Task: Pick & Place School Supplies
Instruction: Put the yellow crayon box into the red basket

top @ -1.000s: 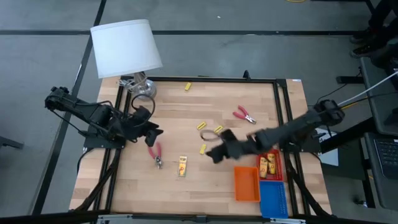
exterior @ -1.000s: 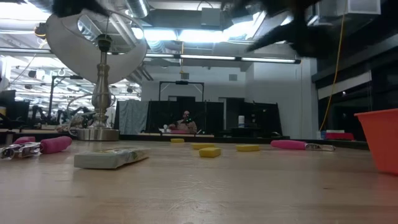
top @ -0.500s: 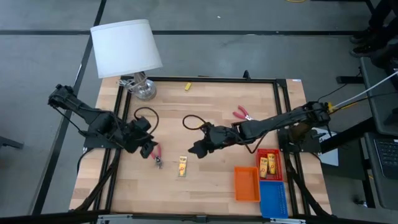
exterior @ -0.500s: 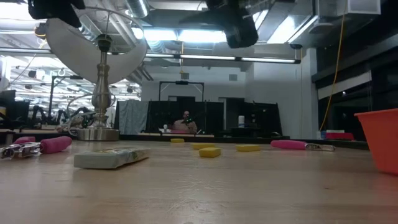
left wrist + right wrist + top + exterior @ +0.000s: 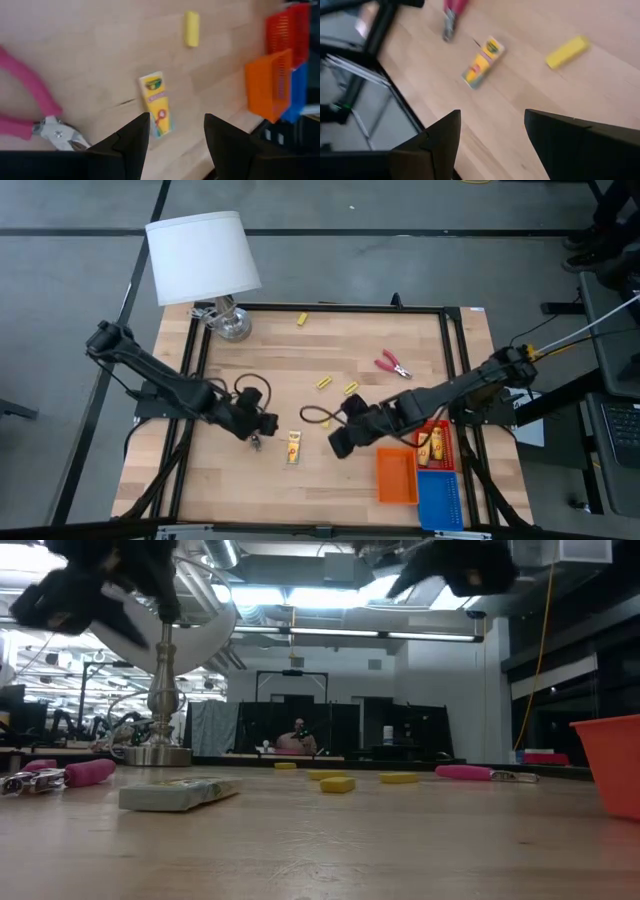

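A flat yellow-orange pack (image 5: 294,446) lies on the wooden table (image 5: 300,370) near its front edge, between the two grippers. In the left wrist view the same pack (image 5: 156,103) shows bare on the wood, with a small yellow block (image 5: 191,22) beyond it and the pink-handled tool (image 5: 35,112) just beside it. From above, that tool (image 5: 255,440) lies mostly under the left gripper (image 5: 262,423), only its metal tip showing.

The left gripper hangs over the tool, fingers (image 5: 131,137) spread apart with nothing between them. The right gripper (image 5: 341,442) hovers on the pack's other side, just beside the orange tray (image 5: 397,476); its fingers (image 5: 436,140) are also apart and empty, and its wrist view looks down on the pack (image 5: 482,62), a yellow block (image 5: 567,51) and the tool's tip (image 5: 450,22).

Two more packs (image 5: 430,446) sit in the red tray (image 5: 432,426), with the blue tray (image 5: 440,498) in front of it. A second red-handled tool (image 5: 392,364) lies well apart toward the table's far right. Three yellow blocks (image 5: 324,382) (image 5: 351,388) lie near the middle, and another (image 5: 301,319) at the far edge.

The lamp (image 5: 203,258) stands at the far left corner.
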Controlling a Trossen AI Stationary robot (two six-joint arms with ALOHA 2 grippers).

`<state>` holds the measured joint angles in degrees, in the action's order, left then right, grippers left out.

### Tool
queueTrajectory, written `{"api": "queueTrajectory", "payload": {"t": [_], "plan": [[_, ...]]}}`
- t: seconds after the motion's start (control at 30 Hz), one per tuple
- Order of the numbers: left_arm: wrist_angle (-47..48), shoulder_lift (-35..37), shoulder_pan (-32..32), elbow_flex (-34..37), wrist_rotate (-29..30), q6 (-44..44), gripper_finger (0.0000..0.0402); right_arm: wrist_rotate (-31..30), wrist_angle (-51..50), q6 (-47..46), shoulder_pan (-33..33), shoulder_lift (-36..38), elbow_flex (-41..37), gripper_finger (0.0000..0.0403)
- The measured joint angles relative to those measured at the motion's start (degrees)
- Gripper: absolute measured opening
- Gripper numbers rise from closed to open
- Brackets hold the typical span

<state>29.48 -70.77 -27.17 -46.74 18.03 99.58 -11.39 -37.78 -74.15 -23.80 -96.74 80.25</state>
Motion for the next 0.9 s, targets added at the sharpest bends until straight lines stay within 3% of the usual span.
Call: {"api": "queueTrajectory", "payload": {"t": [0.2,0.4,0.63,0.9], "plan": [[-1.75,-10.08,-1.88,-3.33,0.26,9.20,0.0184,-1.11,-5.40,1.19,-4.29,1.84,0.00,0.0224],[-1.88,-19.18,-1.30,-8.17,-0.03,12.96,0.0178,-4.76,-6.30,4.04,-6.94,3.96,0.00,0.0224],[-1.14,-25.87,-0.65,-12.01,-0.58,15.33,0.0114,-7.56,-5.98,5.74,-9.40,6.57,-0.02,0.0224],[-0.27,-26.98,0.18,-12.33,2.54,16.68,0.0057,-11.77,-5.99,4.94,-12.91,7.61,-0.04,0.0224]]}}
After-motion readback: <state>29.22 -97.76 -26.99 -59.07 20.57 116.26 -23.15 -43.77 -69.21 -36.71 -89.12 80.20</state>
